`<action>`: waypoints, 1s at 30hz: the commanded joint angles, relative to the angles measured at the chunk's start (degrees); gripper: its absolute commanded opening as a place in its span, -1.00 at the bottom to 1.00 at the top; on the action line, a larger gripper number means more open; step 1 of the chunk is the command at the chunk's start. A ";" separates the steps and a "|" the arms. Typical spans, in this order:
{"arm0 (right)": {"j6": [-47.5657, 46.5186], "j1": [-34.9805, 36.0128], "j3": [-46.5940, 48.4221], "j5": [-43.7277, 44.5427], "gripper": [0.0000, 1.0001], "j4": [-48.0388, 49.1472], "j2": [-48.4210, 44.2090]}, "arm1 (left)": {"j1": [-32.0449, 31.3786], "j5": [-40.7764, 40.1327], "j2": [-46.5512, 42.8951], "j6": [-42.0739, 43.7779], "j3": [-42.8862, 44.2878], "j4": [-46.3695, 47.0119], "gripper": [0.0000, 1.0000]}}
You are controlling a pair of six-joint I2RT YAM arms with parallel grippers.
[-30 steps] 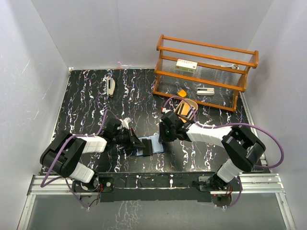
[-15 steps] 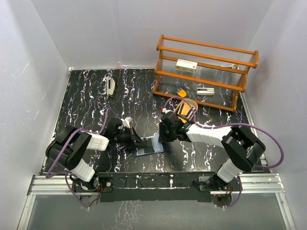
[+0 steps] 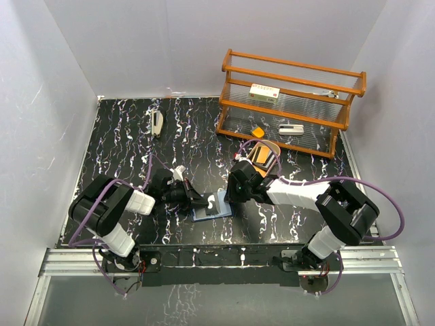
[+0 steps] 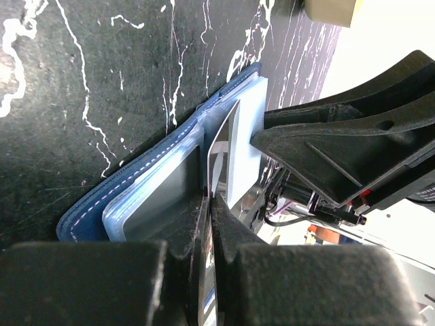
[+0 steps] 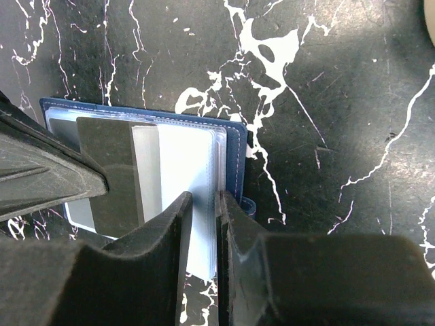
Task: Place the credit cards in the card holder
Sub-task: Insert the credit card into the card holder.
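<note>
One card holder (image 3: 212,206), lying open on the counter (image 3: 122,136) near its front edge, between two arms. One dark credit card (image 5: 109,170), pinched edge-on in the closed left fingers (image 4: 182,236), with its far end at the holder's clear sleeves. Right fingers (image 5: 170,231) clamped on the holder's right border. Behind, one gold tray (image 3: 274,147) and one wooden rack (image 3: 292,102). Compared with a second ago: left elbow shifted a little toward the holder, gold tray less covered by the right arm.
</note>
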 commanded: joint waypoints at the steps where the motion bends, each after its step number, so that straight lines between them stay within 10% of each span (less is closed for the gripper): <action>1: 2.35 0.76 -1.60 -1.03 -0.65 1.01 -0.89 | -0.16 -1.85 1.56 -0.69 -1.28 2.62 -1.00; 13: 3.10 0.76 -1.70 -1.28 -0.64 1.80 -0.53 | -2.87 -2.49 2.88 -1.87 -0.03 3.09 -1.00; 19: 1.80 0.76 0.03 -0.16 -0.53 -1.88 -2.92 | -2.89 -4.59 -1.29 2.65 2.81 -6.65 -0.37; 30: 0.69 0.77 0.91 -2.04 -0.39 -3.20 -6.20 | -3.30 -8.83 -9.72 6.54 7.57 -20.56 -0.11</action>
